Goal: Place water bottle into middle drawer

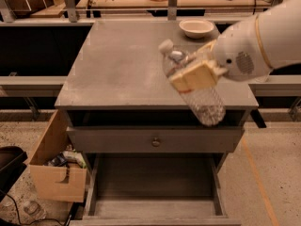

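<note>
My gripper [194, 74] is shut on the water bottle [195, 91], a clear ribbed plastic bottle with a white cap. I hold it tilted, cap up-left and base down-right, in the air over the front right edge of the grey cabinet top [122, 65]. Its base hangs in front of the dark slot above the closed drawer front with a round knob [155, 141]. A drawer [155, 182] stands pulled open below, a shallow grey box with a bare floor.
A white bowl [196, 27] sits at the back right of the cabinet top. A cardboard box [56, 173] with small items stands on the floor at the left. A workbench with clutter runs behind.
</note>
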`<state>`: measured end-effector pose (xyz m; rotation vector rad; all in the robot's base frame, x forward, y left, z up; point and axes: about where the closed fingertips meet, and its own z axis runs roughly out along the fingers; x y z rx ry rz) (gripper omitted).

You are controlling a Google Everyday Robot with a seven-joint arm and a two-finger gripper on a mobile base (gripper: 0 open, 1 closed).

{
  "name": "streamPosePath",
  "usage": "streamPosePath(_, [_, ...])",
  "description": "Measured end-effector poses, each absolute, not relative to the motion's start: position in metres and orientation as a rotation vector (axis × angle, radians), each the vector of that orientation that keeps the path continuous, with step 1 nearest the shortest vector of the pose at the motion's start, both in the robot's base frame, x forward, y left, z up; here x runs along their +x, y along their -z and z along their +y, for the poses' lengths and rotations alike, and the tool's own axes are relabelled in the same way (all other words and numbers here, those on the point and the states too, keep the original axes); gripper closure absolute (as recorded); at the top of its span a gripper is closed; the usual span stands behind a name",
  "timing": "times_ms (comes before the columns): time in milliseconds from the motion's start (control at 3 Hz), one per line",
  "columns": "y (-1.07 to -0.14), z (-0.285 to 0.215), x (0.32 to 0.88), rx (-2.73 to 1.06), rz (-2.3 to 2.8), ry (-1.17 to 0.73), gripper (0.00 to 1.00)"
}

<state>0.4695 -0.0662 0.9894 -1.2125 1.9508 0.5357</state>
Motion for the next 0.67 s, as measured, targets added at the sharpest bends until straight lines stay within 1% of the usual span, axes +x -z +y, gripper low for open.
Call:
streamPosePath(333, [-0.923, -0.085, 0.429, -1.153, 2.168, -0.502, 1.00])
streamPosePath(667, [-0.838, -0.094, 0.406, -1.152, 2.361, -0.461, 1.00])
